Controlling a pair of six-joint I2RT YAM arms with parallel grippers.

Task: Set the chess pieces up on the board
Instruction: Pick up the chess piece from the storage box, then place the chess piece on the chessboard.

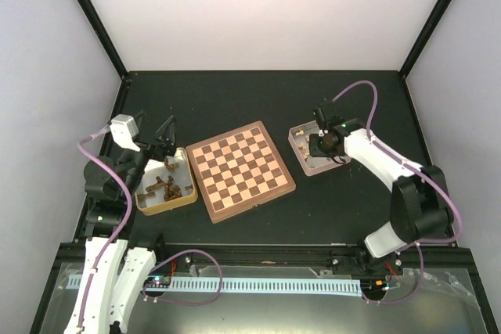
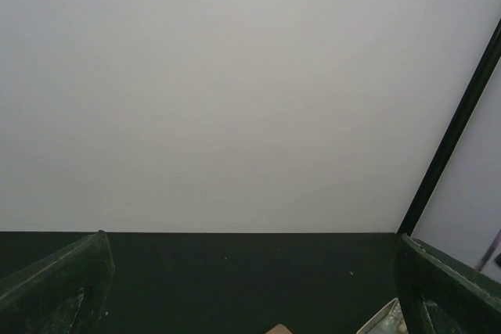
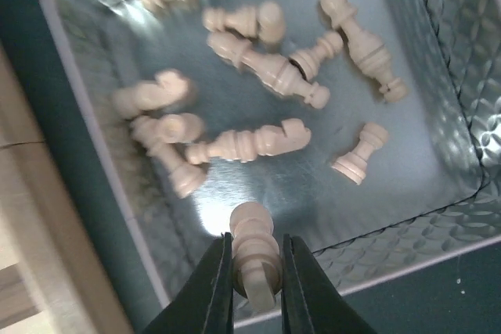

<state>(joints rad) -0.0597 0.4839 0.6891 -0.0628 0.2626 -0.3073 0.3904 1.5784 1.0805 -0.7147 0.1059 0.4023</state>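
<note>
A dark matte table (image 1: 266, 99) carries a checked wooden board (image 1: 241, 170) at centre, a tan tray (image 1: 167, 206) near its left edge, a metal tray (image 1: 297, 150) toward the right edge.

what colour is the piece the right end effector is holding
Pale cream. The piece in the right end effector shows best in the right wrist view.
</note>
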